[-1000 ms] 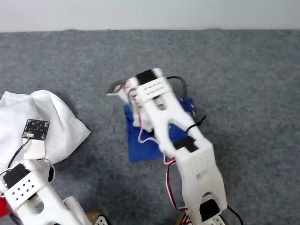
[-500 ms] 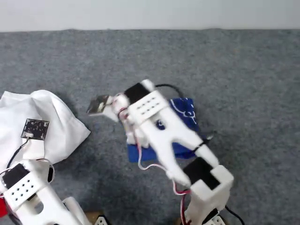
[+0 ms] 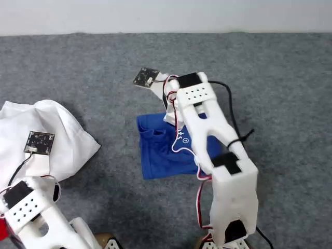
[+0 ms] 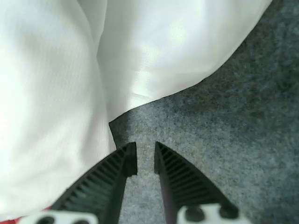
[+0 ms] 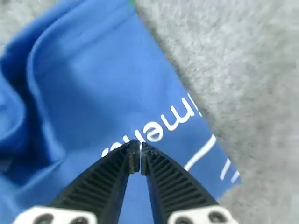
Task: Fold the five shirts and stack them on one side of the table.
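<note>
Two shirts lie on a grey, carpet-textured table [image 3: 280,78] shared by a pair of white robot arms. The larger garment, a white shirt [image 3: 36,122], sits rumpled and unfolded at the left edge of the frame in the high view, one corner spreading toward the centre. The right arm [image 3: 220,166] rises from the bottom edge, right of centre, and leans up and left across the right part of a blue shirt [image 3: 158,150]. That shirt lies in a rough folded rectangle at mid-frame, well apart from the white one, and white lettering shows on it in the right wrist view. The left arm [image 3: 28,210] stands in the lower left corner, at the bottom edge of the white shirt. The right gripper [image 5: 137,156] hangs over the printed blue cloth, its jaws drawn together at the tips with no fabric between them. The left gripper [image 4: 140,157] is poised over bare table just beside the white shirt's hem, its jaws parted by a narrow gap and holding nothing.
</note>
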Robot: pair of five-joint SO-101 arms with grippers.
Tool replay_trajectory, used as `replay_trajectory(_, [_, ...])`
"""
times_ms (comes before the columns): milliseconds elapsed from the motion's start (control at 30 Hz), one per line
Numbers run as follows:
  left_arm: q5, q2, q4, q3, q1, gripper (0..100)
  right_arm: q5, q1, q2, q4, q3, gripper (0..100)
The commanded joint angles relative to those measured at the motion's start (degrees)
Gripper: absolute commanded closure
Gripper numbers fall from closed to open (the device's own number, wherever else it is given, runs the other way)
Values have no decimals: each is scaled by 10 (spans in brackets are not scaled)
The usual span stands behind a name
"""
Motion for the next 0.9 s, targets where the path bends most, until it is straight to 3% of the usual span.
replay_trajectory(0, [-4,-10,-10,-20,0,928,2,-27,25,52,-61,988])
replay_trajectory(200, [-4,-10,-10,-20,0,928,0,-129,20,243,-76,988])
replay_trajectory(333, [-4,-10,-11,-19,0,928,-82,-174,-21,240,-16,988])
replay_trajectory(467, [-4,-10,-11,-19,0,928,-88,-221,-45,239,53,988])
replay_trajectory(867, [-4,-10,-11,-19,0,928,-92,-129,-137,203,29,988])
